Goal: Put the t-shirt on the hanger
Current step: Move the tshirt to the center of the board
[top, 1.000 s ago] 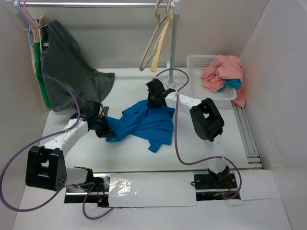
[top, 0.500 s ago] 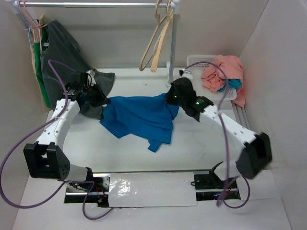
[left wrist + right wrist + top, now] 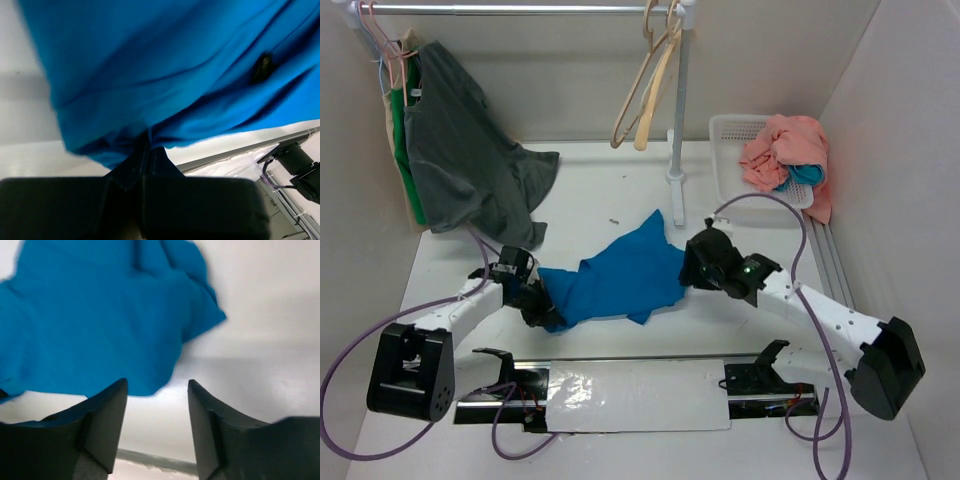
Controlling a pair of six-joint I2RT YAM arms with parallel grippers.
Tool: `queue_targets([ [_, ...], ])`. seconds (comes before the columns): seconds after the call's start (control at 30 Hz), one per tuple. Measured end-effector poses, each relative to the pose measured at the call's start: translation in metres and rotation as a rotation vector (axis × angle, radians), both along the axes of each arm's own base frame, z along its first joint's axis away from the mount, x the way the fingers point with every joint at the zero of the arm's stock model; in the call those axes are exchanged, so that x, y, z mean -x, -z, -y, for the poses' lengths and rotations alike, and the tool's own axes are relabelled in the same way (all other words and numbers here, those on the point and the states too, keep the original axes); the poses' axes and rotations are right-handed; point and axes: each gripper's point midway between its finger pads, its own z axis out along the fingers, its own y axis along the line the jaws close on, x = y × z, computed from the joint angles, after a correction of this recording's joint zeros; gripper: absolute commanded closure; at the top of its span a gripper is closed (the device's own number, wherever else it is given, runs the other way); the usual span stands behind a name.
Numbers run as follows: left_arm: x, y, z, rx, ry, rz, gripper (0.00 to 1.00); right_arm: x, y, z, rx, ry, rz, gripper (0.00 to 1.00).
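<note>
White worktop point(image 3: 620, 200) now bears the t-shirt point(image 3: 615, 280), dragged forward from its raised stretch, with the left pincer point(image 3: 544, 305) clenched on its edge, the right pincer point(image 3: 156, 390) released and empty, and the hanger point(image 3: 630, 105) hanging untouched on the rail point(image 3: 520, 10), so threading has not begun.

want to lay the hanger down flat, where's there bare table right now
Best patch: bare table behind the t-shirt, bordered by the grey shirt and the rack pole. A narrower strip lies between pole and basket. Crowded nearer: the left gripper and right gripper flank the t-shirt.
</note>
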Motion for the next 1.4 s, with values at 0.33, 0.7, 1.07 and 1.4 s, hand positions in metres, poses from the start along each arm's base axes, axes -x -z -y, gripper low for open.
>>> queue_targets([
  [0.33,-0.061,-0.046,0.003,-0.044,-0.003,0.193,1.00,-0.099,-0.034,-0.100,0.011,-0.180,0.087,0.27],
  [0.7,-0.059,-0.045,0.000,-0.058,-0.007,0.181,1.00,-0.147,0.024,-0.150,0.140,-0.255,0.089,0.24],
  [1.07,-0.058,-0.039,0.000,-0.059,-0.007,0.163,1.00,-0.179,0.058,-0.157,0.213,-0.258,0.091,0.71],
  [1.4,-0.064,-0.040,0.002,-0.055,-0.007,0.157,1.00,-0.170,0.019,-0.136,0.180,-0.181,0.150,1.00],
])
